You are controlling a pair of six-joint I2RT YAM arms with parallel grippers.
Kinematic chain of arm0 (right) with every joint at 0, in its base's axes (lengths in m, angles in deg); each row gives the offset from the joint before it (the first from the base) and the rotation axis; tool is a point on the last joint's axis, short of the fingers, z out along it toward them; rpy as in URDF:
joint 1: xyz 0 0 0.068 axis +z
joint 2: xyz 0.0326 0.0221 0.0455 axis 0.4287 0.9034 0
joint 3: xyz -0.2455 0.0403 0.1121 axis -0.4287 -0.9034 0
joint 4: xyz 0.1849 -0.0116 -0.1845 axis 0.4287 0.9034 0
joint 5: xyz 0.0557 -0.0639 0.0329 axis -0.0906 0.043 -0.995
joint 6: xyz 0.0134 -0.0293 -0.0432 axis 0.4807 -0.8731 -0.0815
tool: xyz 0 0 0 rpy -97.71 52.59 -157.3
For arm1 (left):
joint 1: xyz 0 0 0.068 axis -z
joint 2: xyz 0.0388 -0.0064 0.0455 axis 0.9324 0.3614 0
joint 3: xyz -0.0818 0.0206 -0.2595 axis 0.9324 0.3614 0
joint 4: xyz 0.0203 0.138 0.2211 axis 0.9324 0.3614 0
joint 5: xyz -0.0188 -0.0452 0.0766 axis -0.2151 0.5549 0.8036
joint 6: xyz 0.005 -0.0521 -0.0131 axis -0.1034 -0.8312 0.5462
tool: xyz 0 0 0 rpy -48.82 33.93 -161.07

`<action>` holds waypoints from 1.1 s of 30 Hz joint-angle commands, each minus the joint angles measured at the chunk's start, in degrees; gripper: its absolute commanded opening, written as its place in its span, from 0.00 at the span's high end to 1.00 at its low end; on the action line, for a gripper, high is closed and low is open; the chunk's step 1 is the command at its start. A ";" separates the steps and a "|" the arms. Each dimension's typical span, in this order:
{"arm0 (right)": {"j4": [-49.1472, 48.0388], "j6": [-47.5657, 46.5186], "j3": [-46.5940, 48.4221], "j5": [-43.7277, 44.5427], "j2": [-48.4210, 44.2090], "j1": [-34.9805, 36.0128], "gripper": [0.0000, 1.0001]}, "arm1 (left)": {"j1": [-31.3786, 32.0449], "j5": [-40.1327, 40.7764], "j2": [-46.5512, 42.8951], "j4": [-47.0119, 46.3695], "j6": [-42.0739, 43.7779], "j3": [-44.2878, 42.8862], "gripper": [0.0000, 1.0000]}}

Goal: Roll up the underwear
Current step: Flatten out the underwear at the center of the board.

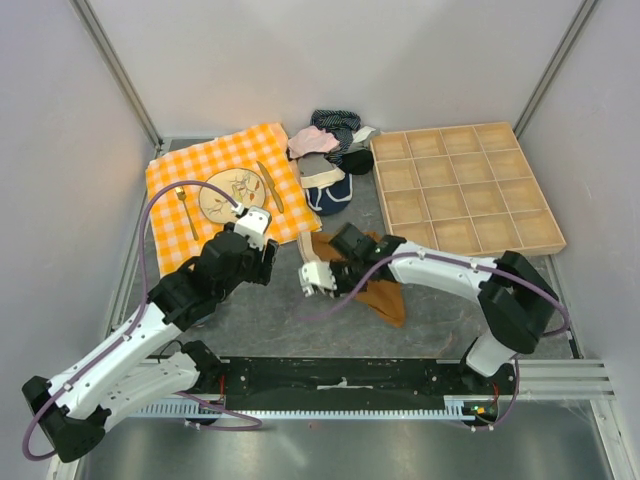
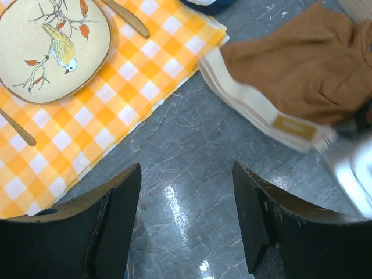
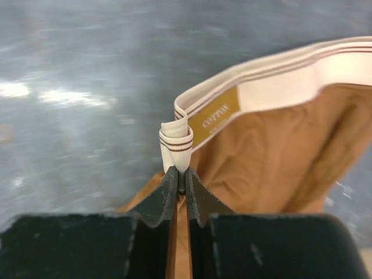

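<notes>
The rust-brown underwear (image 1: 388, 293) with a cream waistband lies mid-table, partly under my right arm. My right gripper (image 1: 318, 278) is shut on a folded bit of the cream waistband (image 3: 177, 145) and holds that edge lifted off the table; the brown fabric (image 3: 273, 157) hangs behind it. My left gripper (image 1: 264, 264) is open and empty, hovering over bare grey table just left of the underwear. In the left wrist view its jaws (image 2: 186, 200) stand wide apart, and the underwear (image 2: 302, 64) lies at the upper right with its waistband (image 2: 256, 110) toward me.
An orange checked cloth (image 1: 170, 225) with a bird plate (image 1: 228, 192) and cutlery lies at the back left. A pile of clothes (image 1: 325, 135) with a navy-and-white garment (image 1: 328, 190) sits behind the underwear. A wooden grid tray (image 1: 465, 190) stands at the back right.
</notes>
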 commanded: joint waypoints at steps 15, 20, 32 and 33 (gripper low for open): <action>-8.27 11.24 8.76 5.07 -0.33 -10.06 0.54 | -0.27 1.34 -2.89 -3.57 3.23 1.50 0.28; 4.11 3.60 8.06 -20.54 -3.85 -9.71 0.54 | -0.18 1.17 -3.42 -3.84 3.32 1.59 0.28; 3.43 5.17 2.35 -11.26 1.24 -0.83 0.56 | -0.27 1.34 -3.51 -3.75 3.49 1.68 0.28; 3.34 5.34 1.99 -10.21 1.50 -0.40 0.56 | -0.27 1.34 -3.51 -3.84 3.49 1.68 0.28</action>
